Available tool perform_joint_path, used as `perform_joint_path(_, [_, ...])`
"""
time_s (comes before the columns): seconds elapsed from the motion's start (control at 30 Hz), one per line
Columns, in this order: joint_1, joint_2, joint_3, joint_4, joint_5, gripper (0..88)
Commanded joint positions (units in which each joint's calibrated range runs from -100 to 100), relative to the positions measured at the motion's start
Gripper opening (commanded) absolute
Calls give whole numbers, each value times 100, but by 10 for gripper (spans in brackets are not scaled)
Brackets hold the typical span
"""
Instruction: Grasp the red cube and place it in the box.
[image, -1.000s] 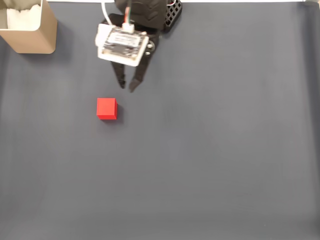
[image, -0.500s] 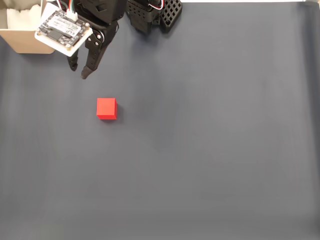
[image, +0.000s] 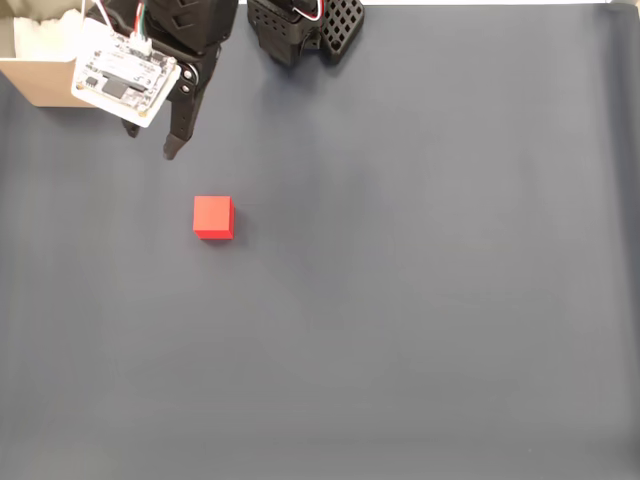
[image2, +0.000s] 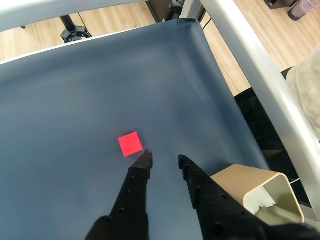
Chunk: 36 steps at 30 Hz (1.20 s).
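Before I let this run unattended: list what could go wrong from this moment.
1. The claw hangs close beside the box, away from the red cube, so a swing could clip the box wall.
2. In the wrist view the claw is open only narrowly, its gap looking barely wider than the cube; a descent like this may push the cube across the mat instead of straddling it.

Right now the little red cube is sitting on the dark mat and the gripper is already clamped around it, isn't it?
Not quite. The red cube does sit on the dark mat, but the gripper is not around it: it hangs apart from the cube, holding nothing, near the box. The fixed view shows the gap plainly.
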Motion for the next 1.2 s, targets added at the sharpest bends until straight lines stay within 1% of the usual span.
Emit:
perform_joint_path(0.0, [52,40,-306,63,186,153])
perform_joint_path(0.37, [-90,187,-279,38,606,201])
perform_joint_path(0.5, [-232,213,-270,5,630,226])
perform_joint_path(0.83, [-552,205,-87,-298,694,246])
perform_joint_path(1.07, [-779,231,-69,-347,596,273])
perform_joint_path(1.17, [-807,239,-5,-487,527,299])
